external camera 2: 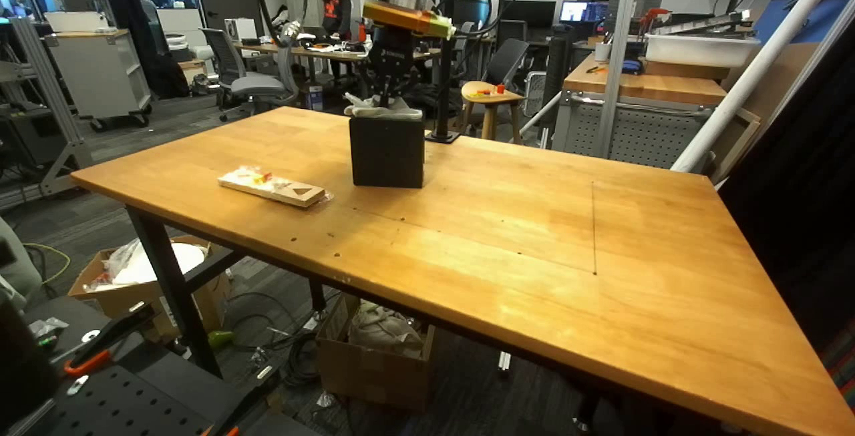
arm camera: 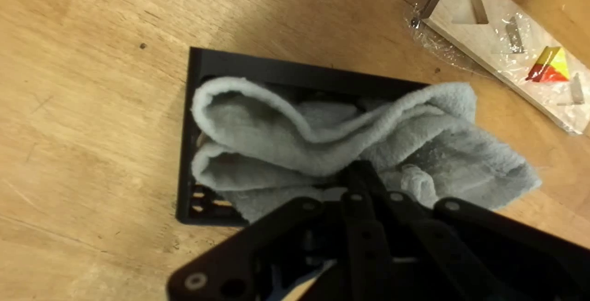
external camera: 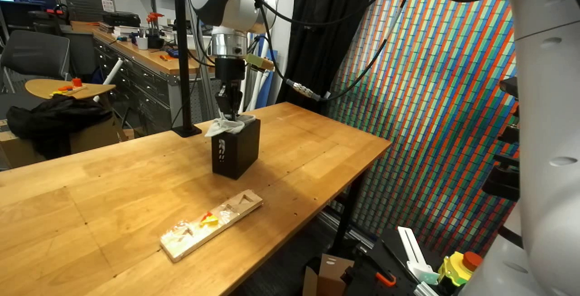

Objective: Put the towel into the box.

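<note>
Overhanging box (external camera: 236, 152): pale, rumpled towel (arm camera: 318, 153)

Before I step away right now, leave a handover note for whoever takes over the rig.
Fingers: shut, tips down among the folds of the towel; I can't tell if they pinch any cloth.
Towel: bunched in the mouth of the box, one end sticking out past the edge.
Box: upright on the table.
Done: towel partly in; how deep is hidden.
Left: probably tuck the loose end inside, then lift the fingers clear.
</note>
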`<state>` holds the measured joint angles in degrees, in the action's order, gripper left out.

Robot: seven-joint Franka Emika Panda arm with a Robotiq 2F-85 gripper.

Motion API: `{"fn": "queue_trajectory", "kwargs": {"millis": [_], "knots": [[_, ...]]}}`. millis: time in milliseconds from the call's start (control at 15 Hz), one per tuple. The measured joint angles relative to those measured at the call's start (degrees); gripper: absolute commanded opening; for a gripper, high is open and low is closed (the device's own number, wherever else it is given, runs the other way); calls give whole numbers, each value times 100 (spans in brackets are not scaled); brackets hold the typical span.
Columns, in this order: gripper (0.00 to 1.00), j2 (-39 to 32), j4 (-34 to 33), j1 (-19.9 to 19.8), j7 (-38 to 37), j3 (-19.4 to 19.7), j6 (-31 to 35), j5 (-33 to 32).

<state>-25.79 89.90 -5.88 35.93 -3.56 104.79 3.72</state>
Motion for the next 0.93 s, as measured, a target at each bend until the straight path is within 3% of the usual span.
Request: {"fn": "queue_trajectory", "kwargs": {"millis": [533, 933], "knots": [[2, -234, 5, -81, 4, 2, 87, 69], [3, -513, 20, -256, 148, -6, 322, 520]]}}
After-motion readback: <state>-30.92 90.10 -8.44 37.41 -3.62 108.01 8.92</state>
